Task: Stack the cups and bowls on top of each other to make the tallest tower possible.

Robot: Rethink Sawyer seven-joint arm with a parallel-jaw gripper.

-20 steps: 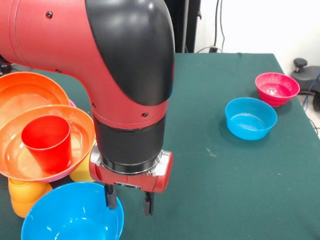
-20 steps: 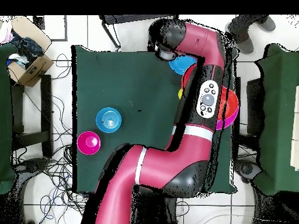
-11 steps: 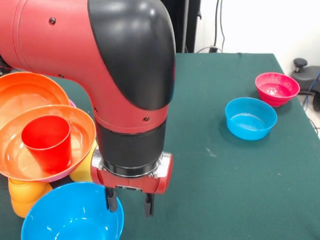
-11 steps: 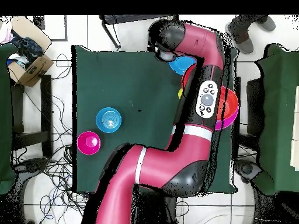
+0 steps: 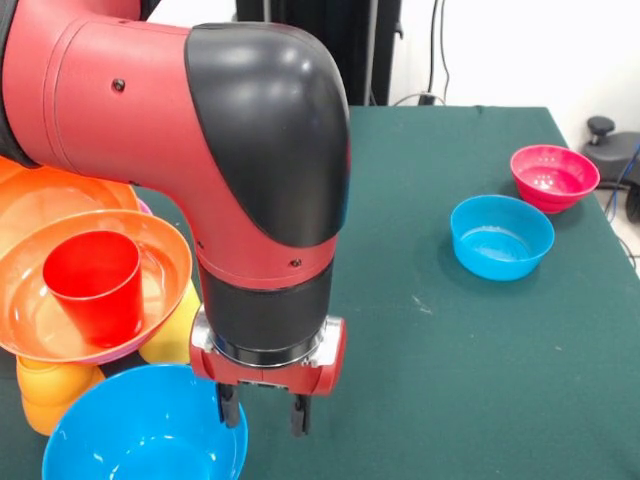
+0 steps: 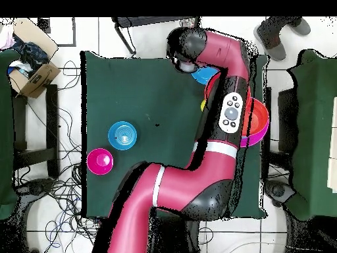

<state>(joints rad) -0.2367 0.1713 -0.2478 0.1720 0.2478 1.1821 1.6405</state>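
Front view count on the green worktop [image 5: 450, 350]: two wide orange-red plastic bowls [image 5: 40, 300], nested and tilted, the front one holding one upright red plastic cup [image 5: 95, 285], mouth up, long axis near vertical; two yellow-orange cups [image 5: 55, 390] lie beneath; one large blue bowl [image 5: 140, 435] in front; one small blue bowl [image 5: 500, 236] and one small magenta bowl [image 5: 553, 177] sit well apart. The tool [image 5: 262, 412] hangs just beside the large blue bowl's rim, fingers fully open, holding nothing. Overhead, the arm hides that cluster, leaving only slivers.
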